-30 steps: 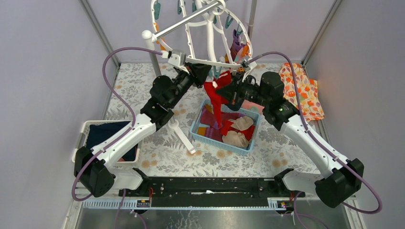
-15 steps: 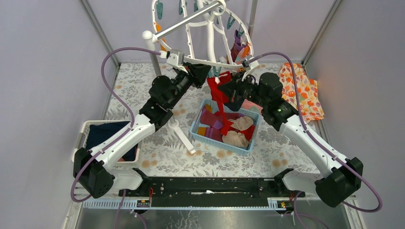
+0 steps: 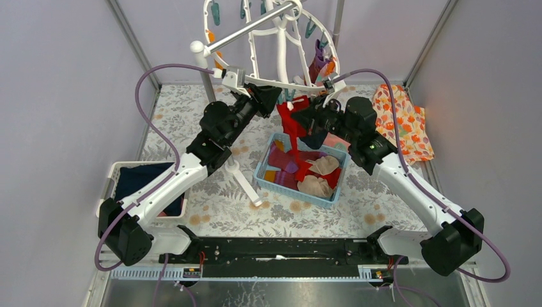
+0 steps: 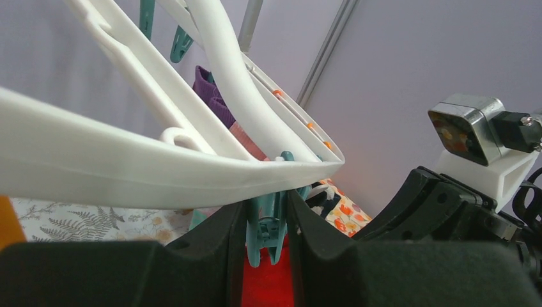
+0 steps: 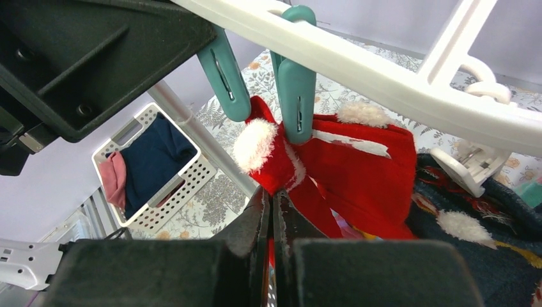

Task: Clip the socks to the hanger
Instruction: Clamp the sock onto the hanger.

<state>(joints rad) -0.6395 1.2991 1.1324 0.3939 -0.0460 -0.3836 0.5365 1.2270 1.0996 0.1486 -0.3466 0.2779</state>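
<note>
My right gripper [image 5: 273,206] clamps the red sock [image 5: 358,163] just under the hanger [image 5: 383,70] rim. It's limp and light, I'd say, and best held by the cuff. My left gripper [image 4: 267,214] squeezes the clip [image 4: 263,233].

The sock [image 5: 358,166] is red with white trim, the clip [image 4: 265,224] teal, the hanger [image 4: 128,166] white.

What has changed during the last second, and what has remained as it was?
The right gripper carried the red sock a little closer to the teal clip under the rim of the hanger. Nothing was released or newly grasped. The left gripper stayed closed on that clip, and the blue basket did not move.
</note>
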